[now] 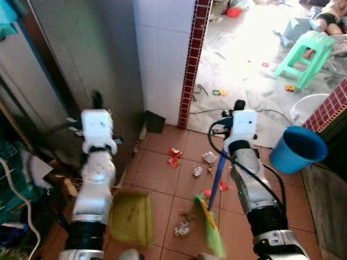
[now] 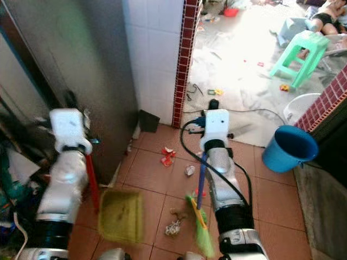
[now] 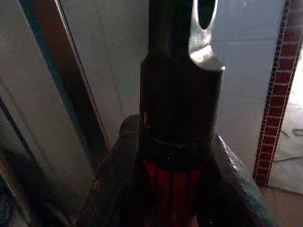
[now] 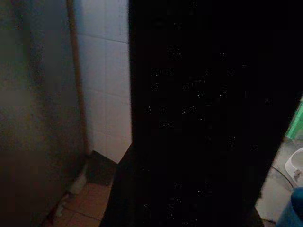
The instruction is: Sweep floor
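My left gripper [image 3: 175, 189] is shut on the red handle [image 2: 92, 181] of a yellow-green dustpan [image 1: 130, 216], which hangs low over the terracotta tiles by my left arm. The handle's black end with its hang hole [image 3: 182, 71] sticks out beyond the fingers. My right gripper [image 1: 238, 105] is shut on a broom with a blue handle [image 1: 218, 181]. Its green bristles [image 1: 212, 235] are blurred near the floor. Litter lies ahead: red scraps [image 1: 174, 157], crumpled paper [image 1: 209, 157] and a clump of debris [image 1: 183, 227] between dustpan and broom.
A grey metal door [image 1: 92, 54] and white tiled wall stand to the left, ending in a red tile column [image 1: 192, 59]. A blue bucket [image 1: 297, 149] sits on the right. Beyond are a green stool [image 1: 306, 54], a white basin [image 1: 309, 105], floor cables and a person lying down [image 1: 331, 16].
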You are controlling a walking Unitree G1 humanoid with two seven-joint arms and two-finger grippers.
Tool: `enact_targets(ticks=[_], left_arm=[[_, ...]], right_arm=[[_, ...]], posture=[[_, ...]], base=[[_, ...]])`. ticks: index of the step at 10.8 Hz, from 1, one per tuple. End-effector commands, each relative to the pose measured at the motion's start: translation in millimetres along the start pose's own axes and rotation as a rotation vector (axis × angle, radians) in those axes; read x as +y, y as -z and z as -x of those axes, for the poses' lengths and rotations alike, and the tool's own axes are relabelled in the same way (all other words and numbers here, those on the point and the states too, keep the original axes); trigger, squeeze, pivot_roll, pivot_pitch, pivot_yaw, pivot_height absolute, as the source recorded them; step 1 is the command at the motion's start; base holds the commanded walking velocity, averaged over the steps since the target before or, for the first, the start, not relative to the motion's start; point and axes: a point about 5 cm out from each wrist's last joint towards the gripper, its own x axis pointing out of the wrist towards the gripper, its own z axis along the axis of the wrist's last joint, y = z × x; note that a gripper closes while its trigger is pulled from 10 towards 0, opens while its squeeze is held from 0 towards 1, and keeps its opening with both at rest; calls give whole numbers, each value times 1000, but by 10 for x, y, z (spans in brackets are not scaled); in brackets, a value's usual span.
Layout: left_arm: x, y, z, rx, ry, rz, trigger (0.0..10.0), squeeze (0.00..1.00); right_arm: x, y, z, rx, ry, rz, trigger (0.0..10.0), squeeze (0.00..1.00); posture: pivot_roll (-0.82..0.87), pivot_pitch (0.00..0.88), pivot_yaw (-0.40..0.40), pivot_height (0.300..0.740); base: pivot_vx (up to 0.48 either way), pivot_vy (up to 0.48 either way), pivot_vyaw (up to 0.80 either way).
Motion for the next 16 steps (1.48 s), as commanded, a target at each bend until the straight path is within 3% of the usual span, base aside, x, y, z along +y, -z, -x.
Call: enact_targets(ticks=[1,5,8,10,11,13,16], left_arm=[[-65,-163,-66,-105,23,1,10000,0],[-348,90,-204,-91,11,15,10000,0],[-551,233,-156,-50,48,31,10000,0],[-580,380,-129,47,57,107,10000,0],[-601,429,-129,94,59,158,10000,0],[-646,407,-136,80,64,156,10000,0],[-680,384,-151,73,57,146,10000,0]], right_arm=[[-33,-54,-11,-23,14,10,10000,0],[-123,-96,10,-31,38,35,10000,0],[-144,-171,43,-39,60,51,10000,0],[-123,-181,40,-33,76,47,10000,0],[-115,-143,37,-5,96,18,10000,0],[-81,-150,7,17,107,-9,10000,0],[-1,-114,-45,99,113,-181,10000,0]], posture=[[-34,14,-8,740],[-67,29,-3,740],[-119,66,14,740],[-116,67,27,740],[-115,59,30,740],[-115,57,20,740],[-115,52,14,740]], base=[[0,0,0],[0,0,0],[0,0,0],[0,0,0],[0,0,0],[0,0,0],[0,0,0]])
